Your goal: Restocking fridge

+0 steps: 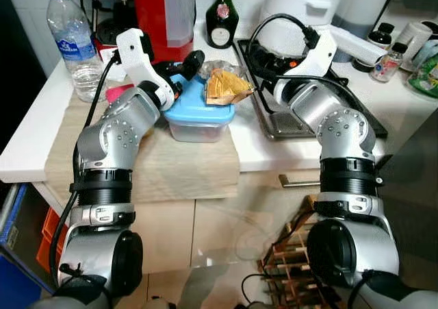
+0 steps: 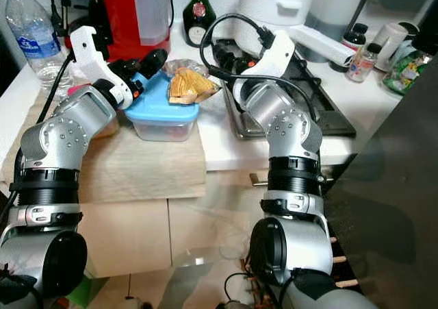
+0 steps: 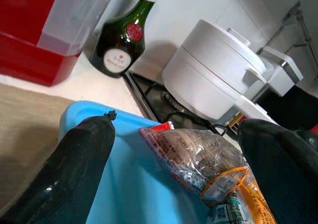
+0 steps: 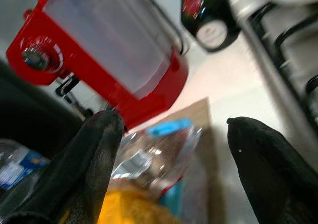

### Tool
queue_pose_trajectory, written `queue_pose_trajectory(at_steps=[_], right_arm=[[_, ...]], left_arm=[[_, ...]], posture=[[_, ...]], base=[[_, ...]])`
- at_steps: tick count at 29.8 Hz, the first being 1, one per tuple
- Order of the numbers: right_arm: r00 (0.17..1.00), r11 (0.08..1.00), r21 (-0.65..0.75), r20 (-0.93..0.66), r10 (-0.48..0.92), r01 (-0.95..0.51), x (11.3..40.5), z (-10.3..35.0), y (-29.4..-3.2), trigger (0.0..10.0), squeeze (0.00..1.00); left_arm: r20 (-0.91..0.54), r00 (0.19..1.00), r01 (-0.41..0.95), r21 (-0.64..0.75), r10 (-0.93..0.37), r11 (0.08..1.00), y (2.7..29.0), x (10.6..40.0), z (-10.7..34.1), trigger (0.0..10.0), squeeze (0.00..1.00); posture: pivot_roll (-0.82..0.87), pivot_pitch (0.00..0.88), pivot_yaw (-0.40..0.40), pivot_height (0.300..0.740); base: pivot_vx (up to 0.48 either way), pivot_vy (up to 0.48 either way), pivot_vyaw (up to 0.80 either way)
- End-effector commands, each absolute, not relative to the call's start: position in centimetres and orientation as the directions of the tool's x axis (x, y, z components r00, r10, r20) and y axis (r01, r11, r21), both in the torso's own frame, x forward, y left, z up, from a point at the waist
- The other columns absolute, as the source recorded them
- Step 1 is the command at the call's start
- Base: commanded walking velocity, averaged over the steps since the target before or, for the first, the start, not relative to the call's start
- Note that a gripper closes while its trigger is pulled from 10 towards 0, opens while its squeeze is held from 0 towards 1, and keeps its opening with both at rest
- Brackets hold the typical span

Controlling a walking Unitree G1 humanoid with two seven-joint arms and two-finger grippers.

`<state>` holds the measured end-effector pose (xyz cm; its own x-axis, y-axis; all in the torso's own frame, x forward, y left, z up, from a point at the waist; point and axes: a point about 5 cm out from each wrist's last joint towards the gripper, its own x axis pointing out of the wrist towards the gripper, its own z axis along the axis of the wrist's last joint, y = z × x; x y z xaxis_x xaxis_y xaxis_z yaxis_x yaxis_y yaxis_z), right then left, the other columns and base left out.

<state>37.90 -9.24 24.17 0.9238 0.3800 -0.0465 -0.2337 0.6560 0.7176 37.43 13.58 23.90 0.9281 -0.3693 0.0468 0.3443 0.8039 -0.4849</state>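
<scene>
Pickup step: both grippers' fingers, left (image 3: 174, 184) and right (image 4: 169, 169), are spread, the right ones still short of the packet (image 1: 226, 86) on the box (image 1: 198, 117); closing follows.

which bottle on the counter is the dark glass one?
The green-black bottle with the red seal, standing at the back between the red appliance and the white cooker. The clear plastic water bottle stands far left; small bottles stand far right.

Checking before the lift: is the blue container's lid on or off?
On. The blue lid sits flat over the clear container, with a snack bag resting on it. Whether it is snapped tight, cannot tell.
</scene>
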Motion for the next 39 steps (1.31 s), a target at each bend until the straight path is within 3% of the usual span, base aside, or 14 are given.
queue_pose_trajectory(at_steps=[1, 22, 33, 39], right_arm=[[0.919, 0.642, 0.728, -0.043, 0.393, -0.24, 37.7, 24.5, -9.2, 10.0, 0.0], [0.826, 0.582, 0.787, -0.18, 0.534, -0.205, 37.0, 22.6, -7.3, 10.0, 0.0], [0.788, 0.657, 0.733, -0.296, 0.54, -0.175, 37.5, 21.1, -6.9, 10.0, 0.0], [0.767, 0.645, 0.746, -0.312, 0.561, -0.168, 37.6, 20.8, -6.0, 10.0, 0.0]], left_arm=[[0.038, 0.921, 0.356, -0.493, -0.389, 0.794, 12.8, 37.7, 24.2, 10.0, 0.0], [0.084, 0.934, 0.345, -0.46, -0.346, 0.818, 13.6, 37.0, 25.6, 10.0, 0.0], [0.086, 0.934, 0.346, -0.467, -0.348, 0.814, 13.6, 36.8, 25.7, 10.0, 0.0], [0.085, 0.931, 0.351, -0.467, -0.354, 0.811, 13.5, 36.6, 25.7, 10.0, 0.0]], posture=[[-0.02, 0.0, -0.04, 0.74], [-0.01, 0.013, -0.058, 0.74], [-0.01, 0.013, -0.06, 0.74], [0.0, 0.011, -0.06, 0.74]], base=[[0.0, 0.0, 0.0], [0.0, 0.0, 0.0], [0.0, 0.0, 0.0], [0.0, 0.0, 0.0]])
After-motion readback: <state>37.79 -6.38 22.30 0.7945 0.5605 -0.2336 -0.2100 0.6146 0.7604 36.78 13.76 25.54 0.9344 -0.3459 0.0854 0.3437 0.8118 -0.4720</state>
